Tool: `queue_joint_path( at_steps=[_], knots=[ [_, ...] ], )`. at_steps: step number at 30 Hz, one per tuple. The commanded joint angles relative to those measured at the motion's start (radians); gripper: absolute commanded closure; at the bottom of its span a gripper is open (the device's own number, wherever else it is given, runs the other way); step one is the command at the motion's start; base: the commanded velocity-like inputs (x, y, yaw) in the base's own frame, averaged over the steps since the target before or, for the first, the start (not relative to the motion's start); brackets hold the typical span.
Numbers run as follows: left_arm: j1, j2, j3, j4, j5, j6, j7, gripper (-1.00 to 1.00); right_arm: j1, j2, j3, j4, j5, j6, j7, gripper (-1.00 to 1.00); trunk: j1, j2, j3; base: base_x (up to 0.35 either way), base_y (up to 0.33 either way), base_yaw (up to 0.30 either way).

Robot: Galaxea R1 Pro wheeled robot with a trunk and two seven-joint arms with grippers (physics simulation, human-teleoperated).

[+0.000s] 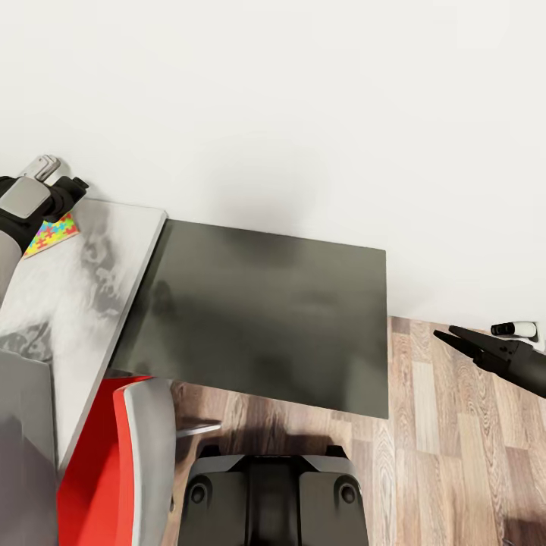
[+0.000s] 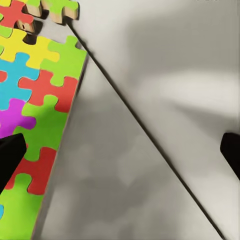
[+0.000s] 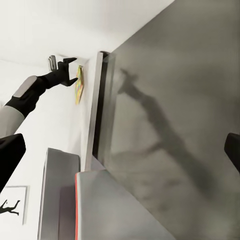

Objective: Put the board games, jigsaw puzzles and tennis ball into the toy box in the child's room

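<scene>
A jigsaw puzzle (image 1: 51, 233) with many-coloured pieces lies flat on the table (image 1: 91, 303), close to the white wall. My left gripper (image 1: 68, 193) hovers right over its far edge, open, with the puzzle (image 2: 35, 100) beside one black finger (image 2: 10, 160) and nothing between the fingers. The corner of a second jigsaw puzzle (image 2: 55, 7) peeks in beyond the first. A light grey wall that looks like the toy box (image 1: 26, 425) stands on the table's near end. My right gripper (image 1: 455, 337) hangs open over the wood floor, far from the table.
A lower dark grey side cabinet (image 1: 265, 318) adjoins the table's right side. A red chair with a grey back (image 1: 121, 455) stands in front of the table, next to my base (image 1: 273, 493). The white wall runs close behind both.
</scene>
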Motion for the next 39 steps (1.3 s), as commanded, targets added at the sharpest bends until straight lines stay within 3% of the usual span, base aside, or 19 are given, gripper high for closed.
queue_joint_path(
  at_steps=[1, 20, 28, 35, 39],
  knots=[
    [0.001, 0.001, 0.012, -0.001, 0.036, 0.003, 0.004, -1.00, -0.001, 0.000, 0.000, 0.000, 0.003, 0.003, 0.005, -1.00, 0.012, -0.001, -0.001, 0.000, 0.000, -0.021],
    [0.005, 0.023, 0.018, -0.003, 0.045, 0.009, 0.000, -1.00, -0.001, 0.002, 0.008, 0.001, 0.003, 0.003, 0.003, -1.00, 0.012, -0.001, -0.001, 0.000, 0.000, -0.005],
    [0.006, 0.053, 0.018, -0.008, 0.101, 0.022, -0.002, -1.00, -0.001, 0.005, 0.010, 0.001, 0.003, 0.003, 0.002, -1.00, 0.012, -0.001, -0.001, 0.000, 0.000, 0.000],
    [0.016, 0.097, 0.017, -0.076, 0.169, 0.103, -0.002, -1.00, -0.001, 0.010, 0.012, 0.001, 0.003, 0.003, 0.001, -1.00, 0.012, -0.001, -0.001, 0.000, 0.000, 0.000],
    [0.025, 0.107, 0.017, -0.110, 0.185, 0.129, -0.001, -1.00, -0.001, 0.011, 0.013, 0.001, 0.003, 0.003, 0.000, -1.00, 0.012, -0.001, -0.001, 0.000, 0.000, 0.000]
  ],
)
